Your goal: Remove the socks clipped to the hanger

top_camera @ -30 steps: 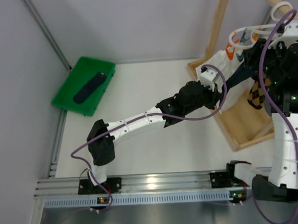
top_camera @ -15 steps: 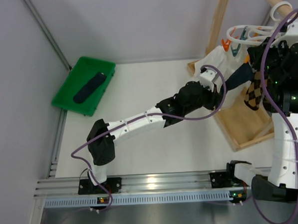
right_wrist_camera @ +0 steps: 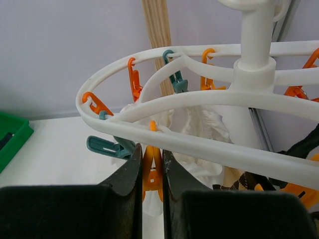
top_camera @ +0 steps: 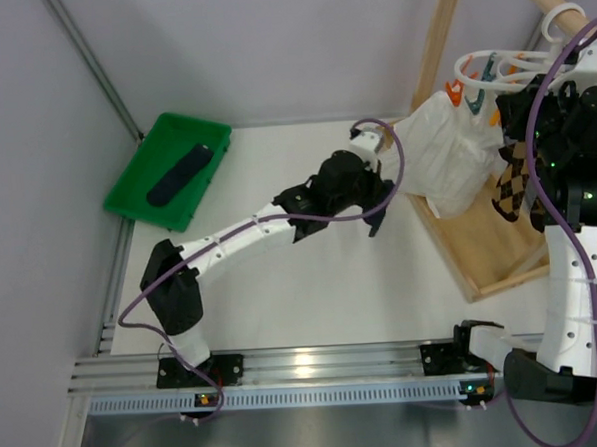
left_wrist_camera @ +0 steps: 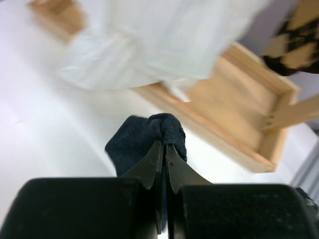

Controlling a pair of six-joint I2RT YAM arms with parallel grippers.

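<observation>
Jaws of the left gripper (left_wrist_camera: 163,147) are clamped on a plain dark sock (left_wrist_camera: 142,142), over bare table (left_wrist_camera: 40,114) and near the edge of the wooden rack (left_wrist_camera: 234,117) base. You have open table leftward as far as the green tray (top_camera: 127,197). The right gripper (right_wrist_camera: 152,157) stands narrow, pressing both sides of an orange clip (right_wrist_camera: 151,179) under the outer ring of the hanger (right_wrist_camera: 199,144). An argyle sock (top_camera: 515,187) hangs beside the white cloth (top_camera: 445,156).
</observation>
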